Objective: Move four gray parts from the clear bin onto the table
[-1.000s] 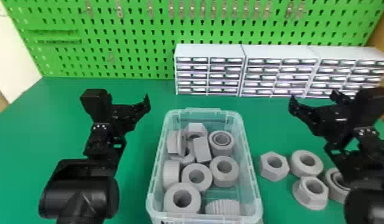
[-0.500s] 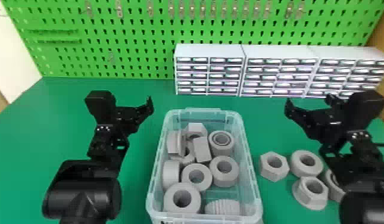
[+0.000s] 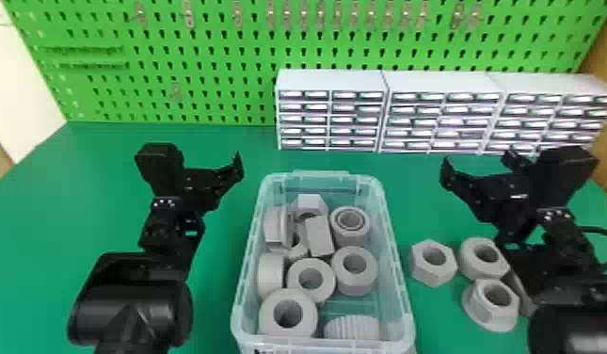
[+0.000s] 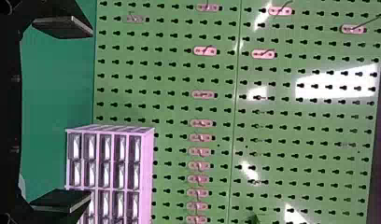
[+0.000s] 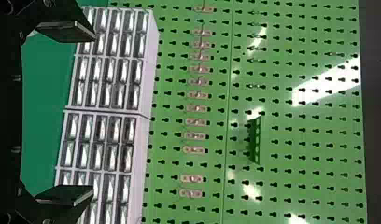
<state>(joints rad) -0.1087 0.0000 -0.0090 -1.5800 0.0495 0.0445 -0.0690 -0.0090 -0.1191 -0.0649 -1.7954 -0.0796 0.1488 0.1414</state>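
Clear bin, 1 pc: upright mid-tabletop, w/ mixed gray parts inside, some leaning on others
Outside bin, on its R side: hex nut, round ring, flanged nut, plus fourth part; approx. 4 pcs, close together
L end effector: fingers wide apart, nothing between; beyond bin's L side
R end effector: same state, empty; beyond bin's R side
Step in hand (judged): count of four looks met, so prob. park both arms. Best done: fingers kept empty, rise before any sideways travel, stay off bin rim, don't drag R forearm thru the loose pcs. If those pcs don't count, start w/ thick collar: straight down, fingers astride outer wall
Obscured: fourth part mostly behind R arm, type unclear; lower pcs in heap overlapped, total uncertain; ribbed part partly behind bin's near wall
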